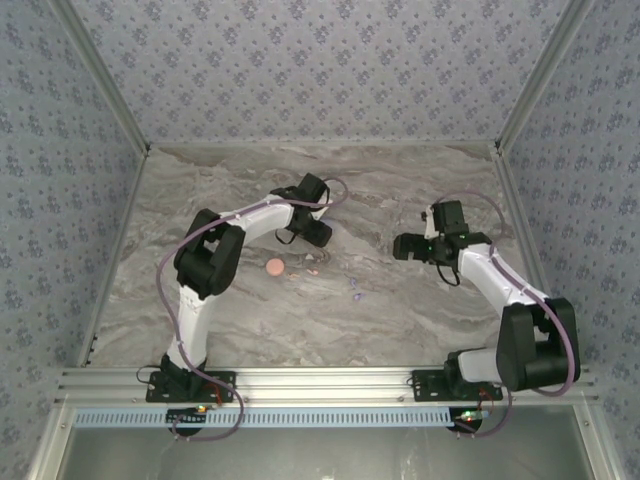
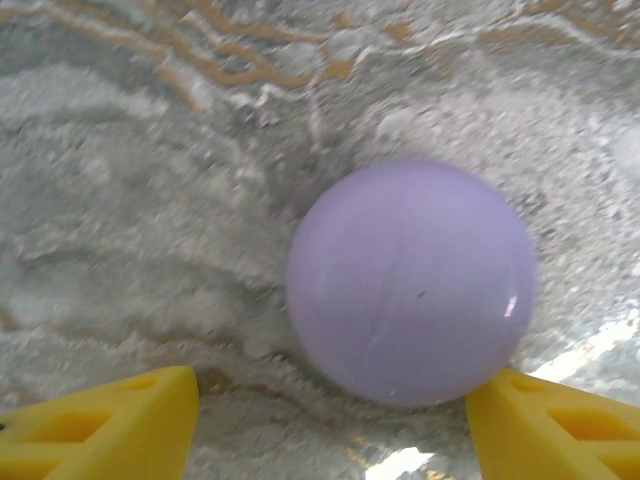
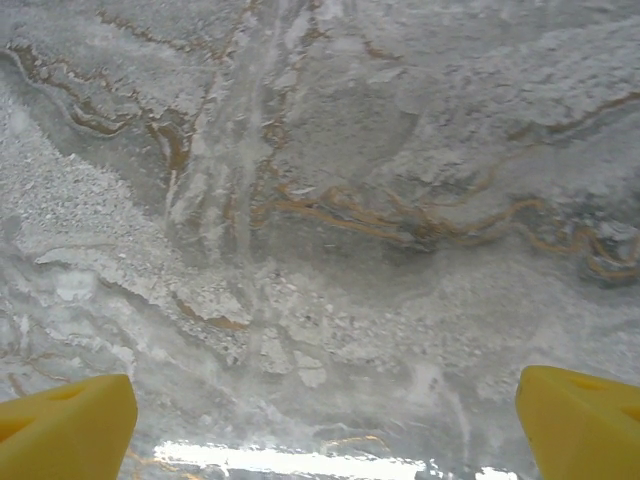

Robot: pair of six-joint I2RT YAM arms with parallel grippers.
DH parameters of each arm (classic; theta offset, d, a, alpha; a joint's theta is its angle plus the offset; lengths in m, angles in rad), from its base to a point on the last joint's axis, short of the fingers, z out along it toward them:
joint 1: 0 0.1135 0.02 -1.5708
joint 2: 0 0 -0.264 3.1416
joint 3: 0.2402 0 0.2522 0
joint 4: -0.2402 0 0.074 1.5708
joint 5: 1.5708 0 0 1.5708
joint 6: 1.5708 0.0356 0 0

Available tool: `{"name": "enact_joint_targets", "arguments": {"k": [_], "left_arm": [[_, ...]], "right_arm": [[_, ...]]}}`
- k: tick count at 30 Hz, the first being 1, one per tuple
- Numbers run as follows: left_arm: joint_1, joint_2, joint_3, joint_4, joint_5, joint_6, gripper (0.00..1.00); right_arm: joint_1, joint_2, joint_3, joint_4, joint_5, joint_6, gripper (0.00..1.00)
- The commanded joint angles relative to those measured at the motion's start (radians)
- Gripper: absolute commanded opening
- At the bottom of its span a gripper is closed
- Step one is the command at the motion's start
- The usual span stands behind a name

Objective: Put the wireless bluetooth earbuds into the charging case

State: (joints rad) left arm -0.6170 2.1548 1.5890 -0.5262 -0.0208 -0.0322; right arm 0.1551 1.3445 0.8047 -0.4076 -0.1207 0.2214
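Overhead view from above and behind my arm bases (image 1: 190,385), facing down over the whole counter (image 1: 250,310), left wrist view close above marble past my left end effector (image 2: 330,435), right wrist view likewise close, both patches within the overhead view.

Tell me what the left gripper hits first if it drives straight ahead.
Probably the round purple disc, lying on the table just beyond the open fingers of the left gripper; depth is unclear.

Left arm (image 1: 255,215), right arm (image 1: 495,275): both are showing white links, black joints. Lilac cables (image 1: 163,268) are looping alongside. Fingers (image 2: 100,420) are showing yellow.
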Motion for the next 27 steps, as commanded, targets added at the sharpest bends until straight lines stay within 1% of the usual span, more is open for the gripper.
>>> {"name": "enact_joint_targets", "arguments": {"k": [1, 3, 5, 9, 10, 12, 14, 16, 18, 20, 22, 23, 24, 25, 27], "left_arm": [[0.021, -0.046, -0.043, -0.027, -0.044, -0.017, 0.7], [0.03, -0.06, -0.058, -0.016, -0.038, -0.025, 0.7], [0.041, -0.077, -0.072, -0.011, -0.019, -0.033, 0.67], [0.057, -0.132, -0.118, 0.02, 0.024, -0.055, 0.66], [0.065, -0.15, -0.134, 0.034, 0.05, -0.065, 0.66], [0.087, -0.187, -0.171, 0.066, 0.092, -0.102, 0.65], [0.116, -0.223, -0.214, 0.109, 0.142, -0.163, 0.6], [0.142, -0.243, -0.244, 0.15, 0.19, -0.237, 0.52], [0.16, -0.255, -0.269, 0.191, 0.251, -0.311, 0.46], [0.165, -0.259, -0.288, 0.234, 0.304, -0.37, 0.36], [0.165, -0.253, -0.296, 0.258, 0.317, -0.417, 0.28], [0.165, -0.249, -0.3, 0.267, 0.325, -0.44, 0.22], [0.165, -0.244, -0.303, 0.276, 0.332, -0.457, 0.17], [0.165, -0.238, -0.306, 0.283, 0.336, -0.474, 0.14], [0.162, -0.231, -0.313, 0.293, 0.338, -0.492, 0.14]], "right_arm": [[0.038, 0.057, 0.067, -0.019, -0.019, 0.004, 1.0], [0.062, 0.101, 0.106, -0.024, -0.03, 0.002, 1.0], [0.086, 0.155, 0.154, -0.025, -0.05, -0.002, 1.0], [0.122, 0.272, 0.268, -0.042, -0.123, -0.022, 1.0], [0.132, 0.313, 0.309, -0.054, -0.143, -0.028, 0.99], [0.148, 0.382, 0.376, -0.074, -0.171, -0.036, 0.95], [0.161, 0.462, 0.476, -0.102, -0.188, -0.044, 0.86], [0.172, 0.536, 0.555, -0.13, -0.2, -0.044, 0.76], [0.179, 0.61, 0.633, -0.161, -0.221, -0.047, 0.61], [0.189, 0.685, 0.722, -0.188, -0.229, -0.042, 0.43], [0.199, 0.749, 0.787, -0.231, -0.233, -0.035, 0.29], [0.205, 0.777, 0.82, -0.242, -0.231, -0.032, 0.25], [0.211, 0.796, 0.844, -0.249, -0.225, -0.029, 0.23], [0.22, 0.821, 0.867, -0.253, -0.222, -0.026, 0.21], [0.231, 0.861, 0.918, -0.271, -0.204, -0.024, 0.19]]}}
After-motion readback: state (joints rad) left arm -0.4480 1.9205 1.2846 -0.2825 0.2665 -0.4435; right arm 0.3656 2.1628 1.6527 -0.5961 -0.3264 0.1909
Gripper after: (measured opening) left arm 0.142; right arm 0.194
